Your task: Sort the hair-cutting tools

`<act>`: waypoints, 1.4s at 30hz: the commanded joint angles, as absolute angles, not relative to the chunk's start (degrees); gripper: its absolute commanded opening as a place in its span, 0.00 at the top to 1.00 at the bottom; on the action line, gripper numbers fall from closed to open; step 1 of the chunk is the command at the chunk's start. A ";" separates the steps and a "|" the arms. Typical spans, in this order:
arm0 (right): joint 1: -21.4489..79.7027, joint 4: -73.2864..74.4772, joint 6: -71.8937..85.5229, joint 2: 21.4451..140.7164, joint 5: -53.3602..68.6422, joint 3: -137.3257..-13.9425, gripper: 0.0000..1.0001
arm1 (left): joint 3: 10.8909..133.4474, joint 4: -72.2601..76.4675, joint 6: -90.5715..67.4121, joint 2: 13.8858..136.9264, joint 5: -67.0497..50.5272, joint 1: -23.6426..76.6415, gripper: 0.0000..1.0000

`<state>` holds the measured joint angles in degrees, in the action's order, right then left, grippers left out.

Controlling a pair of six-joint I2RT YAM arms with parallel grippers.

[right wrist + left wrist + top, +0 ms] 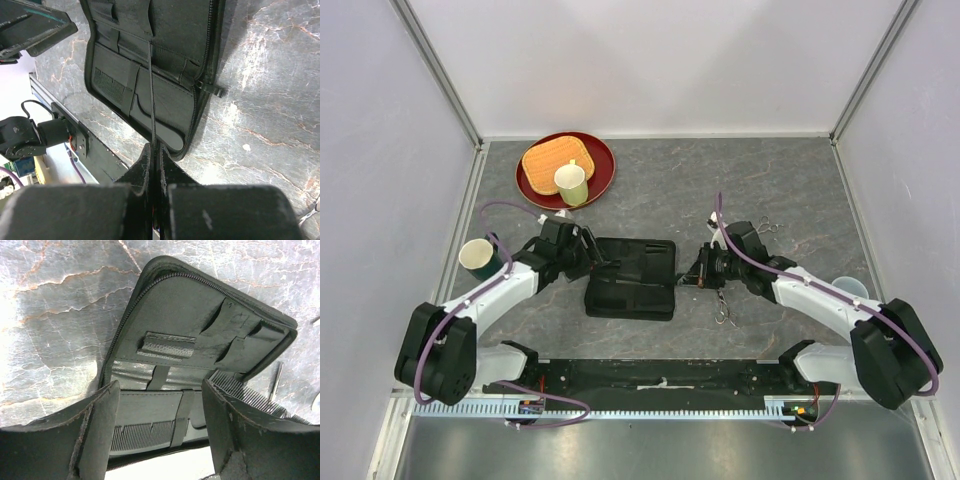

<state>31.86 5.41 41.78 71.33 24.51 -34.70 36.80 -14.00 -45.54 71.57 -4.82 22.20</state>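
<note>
- Right, status first: right claw [154, 150] is clenched on a thin black strip seen edge-on, prob. the straight comb [151, 100]. Its far end reaches out over the pockets of the open case [620, 300].
- Left claw [160, 390] is released, jaws apart, low over the case's near panel. The second comb [142, 436] sits there, teeth showing under a strap [181, 420].
- Both scissors lie on the table [720, 190] right of the case: one [723, 312] just beside the right claw, the other [767, 228] further back. Neither is gripped.
- Risk: the comb is pinched at one end only, so it could pivot or slip out if the tip snags a pocket or strap.
- Risk: nothing pins the case down, so a snag could drag it across the table.
- Risk: both claws are close together at the case, so a careless move = collision.
- Labels: no brand or writing I can read anywhere.
</note>
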 commanded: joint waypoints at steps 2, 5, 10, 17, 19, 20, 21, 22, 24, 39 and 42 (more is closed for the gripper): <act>30.85 8.17 41.22 70.76 27.77 -33.84 1.00 | 33.49 -10.02 -44.56 70.76 -4.31 21.88 0.29; 30.76 8.52 41.75 69.00 28.91 -33.84 1.00 | 31.73 -8.79 -45.09 69.96 -3.96 21.88 0.30; 30.67 9.22 42.54 69.08 28.83 -32.96 1.00 | 29.89 -8.27 -46.14 70.05 -3.34 21.88 0.31; 30.67 9.58 42.45 72.68 28.65 -30.50 1.00 | 26.98 -5.63 -47.46 69.52 -5.01 21.88 0.34; 30.67 9.49 42.19 74.26 29.09 -29.97 1.00 | 26.37 -5.19 -47.64 69.79 -5.45 21.88 0.36; 30.67 9.58 42.01 74.79 29.09 -29.88 1.00 | 26.19 -5.10 -47.72 69.96 -5.45 21.88 0.38; 30.67 9.58 41.84 75.23 28.92 -29.80 1.00 | 25.93 -4.92 -47.72 70.22 -5.54 21.88 0.39; 30.67 9.49 41.66 76.19 28.92 -29.79 1.00 | 25.84 -4.83 -47.90 70.40 -5.62 21.97 0.39; 30.67 9.41 41.40 77.25 28.92 -30.32 1.00 | 25.75 -4.66 -47.90 71.19 -5.97 21.88 0.40; 30.76 -2.81 47.55 85.34 27.43 -31.20 1.00 | 24.70 -0.70 -47.37 72.24 -9.84 21.88 0.36; 30.76 -0.80 47.20 83.86 24.45 -31.55 1.00 | 24.61 -0.62 -47.46 72.86 -10.20 21.88 0.36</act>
